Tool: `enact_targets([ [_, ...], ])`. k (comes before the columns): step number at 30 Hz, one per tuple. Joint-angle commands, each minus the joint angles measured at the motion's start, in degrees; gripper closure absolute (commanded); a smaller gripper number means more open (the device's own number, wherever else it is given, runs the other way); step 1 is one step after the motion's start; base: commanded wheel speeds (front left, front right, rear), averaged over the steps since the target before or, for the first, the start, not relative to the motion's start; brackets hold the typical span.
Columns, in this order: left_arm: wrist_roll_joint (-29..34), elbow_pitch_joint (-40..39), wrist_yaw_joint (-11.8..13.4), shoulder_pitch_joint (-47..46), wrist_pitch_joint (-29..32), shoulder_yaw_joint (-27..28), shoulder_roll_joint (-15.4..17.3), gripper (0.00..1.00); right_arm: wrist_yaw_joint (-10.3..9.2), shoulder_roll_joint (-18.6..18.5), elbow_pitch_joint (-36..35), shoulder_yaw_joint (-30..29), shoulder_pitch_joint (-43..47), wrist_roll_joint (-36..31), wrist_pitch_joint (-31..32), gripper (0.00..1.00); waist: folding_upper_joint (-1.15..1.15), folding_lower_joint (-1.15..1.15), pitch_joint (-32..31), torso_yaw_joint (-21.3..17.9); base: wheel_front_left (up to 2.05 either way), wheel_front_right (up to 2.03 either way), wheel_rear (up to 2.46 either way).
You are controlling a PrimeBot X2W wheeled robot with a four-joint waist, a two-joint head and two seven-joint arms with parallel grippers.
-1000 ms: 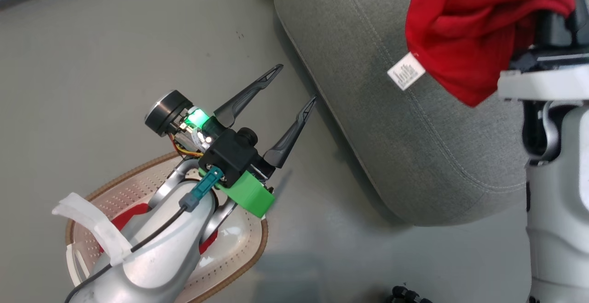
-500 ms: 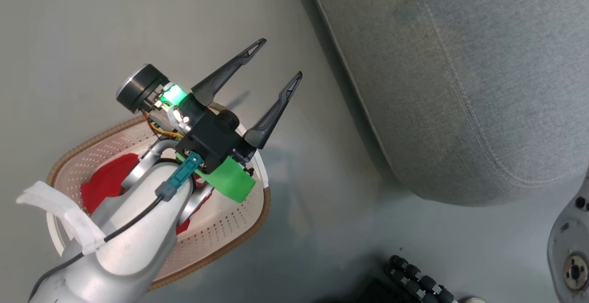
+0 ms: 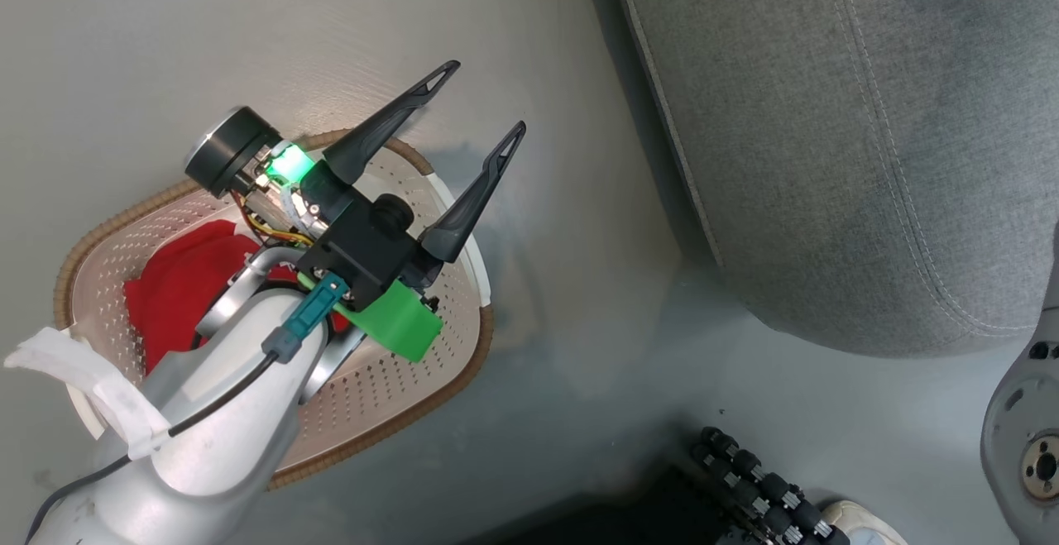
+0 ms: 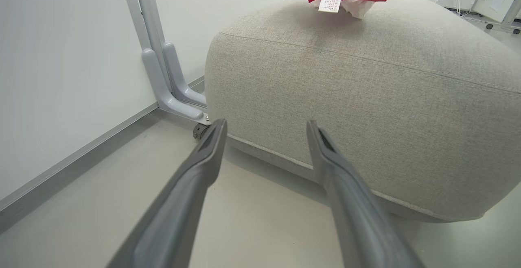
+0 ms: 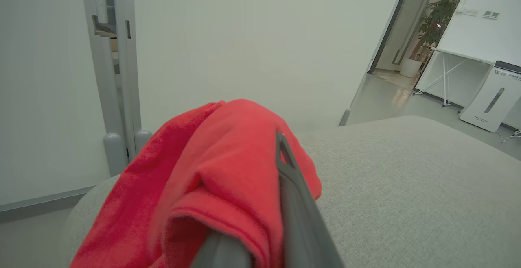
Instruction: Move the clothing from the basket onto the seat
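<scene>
Over the basket (image 3: 397, 433), left pincer (image 3: 486, 95) wide open, empty; right pincer (image 5: 264, 150) tight on red clothing (image 5: 211, 170).

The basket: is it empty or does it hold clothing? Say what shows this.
Not empty. In the head view a red garment lies bunched inside the basket, against its perforated wall.

floor (image 3: 165, 32): grey, glossy | wall (image 5: 244, 36): white panels | doorway (image 5: 407, 56): potted plant (image 5: 437, 20) beyond
</scene>
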Motion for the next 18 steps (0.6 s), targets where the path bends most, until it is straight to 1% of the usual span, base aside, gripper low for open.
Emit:
enact_targets([
  [1, 0.4, -0.1, 0.2, -0.7, -0.1, -0.1, 0.2, 0.00, -0.08, 0.5, 0.3, -0.4, 2.0, 0.2, -0.1, 1.00, 0.52, 0.00, -0.1, 0.0, 0.00, 0.00, 0.00],
  [6, -0.1, 0.6, 0.2, -0.5, -0.3, -0.8, -0.6, 0.00, -0.08, 2.0, 2.2, -1.8, 7.6, 1.1, -0.1, 1.00, 0.52, 0.00, -1.6, 0.5, 0.00, 0.00, 0.00],
  [11, -0.6, 1.0, 0.5, -0.6, -0.4, -0.8, -0.8, 0.00, -0.08, 2.7, 5.1, -1.8, 10.4, 1.2, -0.1, 1.00, 0.52, 0.00, -2.6, 0.8, 0.00, 0.00, 0.00],
  [12, -0.7, 1.1, 0.5, -0.4, -0.4, -0.7, -0.7, 0.00, -0.08, 2.8, 5.4, -1.9, 10.7, 1.3, -0.1, 0.12, 0.52, 0.00, -2.8, 0.8, 0.00, 0.00, 0.00],
  [13, -0.8, 1.2, 0.6, -0.2, -0.4, -0.7, -0.6, 0.00, -0.08, 2.9, 5.6, -1.9, 11.0, 1.3, -0.1, 0.00, 0.52, 0.00, -3.0, 0.7, 0.00, 0.00, 0.00],
  [18, -1.3, 2.1, 1.1, 1.4, -0.7, -0.7, -1.0, 0.00, -0.08, 3.3, 4.6, -1.3, 13.3, 1.6, -0.1, 0.00, 0.52, 0.00, -5.9, 0.2, 0.00, 0.00, 0.00],
])
